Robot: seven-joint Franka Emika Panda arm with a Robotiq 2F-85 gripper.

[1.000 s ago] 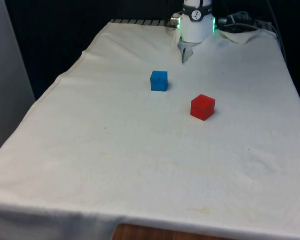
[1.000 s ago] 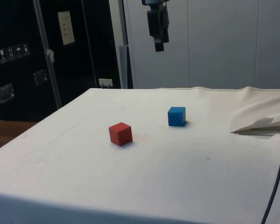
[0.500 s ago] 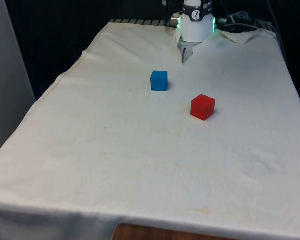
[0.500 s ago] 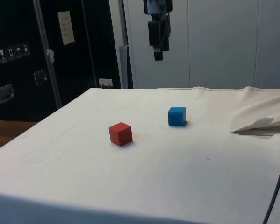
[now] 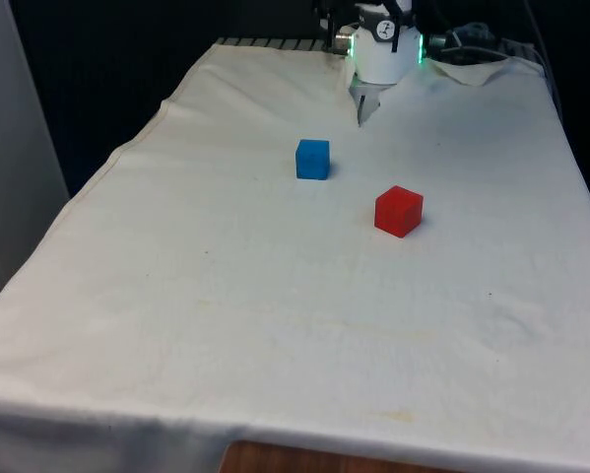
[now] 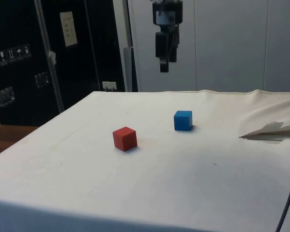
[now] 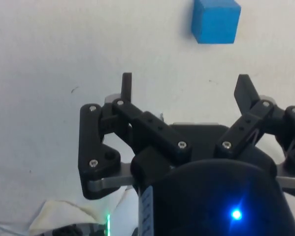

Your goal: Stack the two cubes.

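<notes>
While the gripper (image 6: pixel 163 67) hangs high above the table's far end with fingers (image 7: pixel 126 86) spread and empty, the blue cube (image 5: pixel 312 159) sits on the white cloth (image 5: pixel 275 296), the red cube (image 5: pixel 399 211) nearer, to the front view's right, apart.

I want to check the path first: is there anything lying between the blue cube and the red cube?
Nothing: in the front view, only bare white cloth lies between the blue cube and the red cube. The side view agrees.

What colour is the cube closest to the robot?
Blue. The blue cube shows best in the front view.
</notes>
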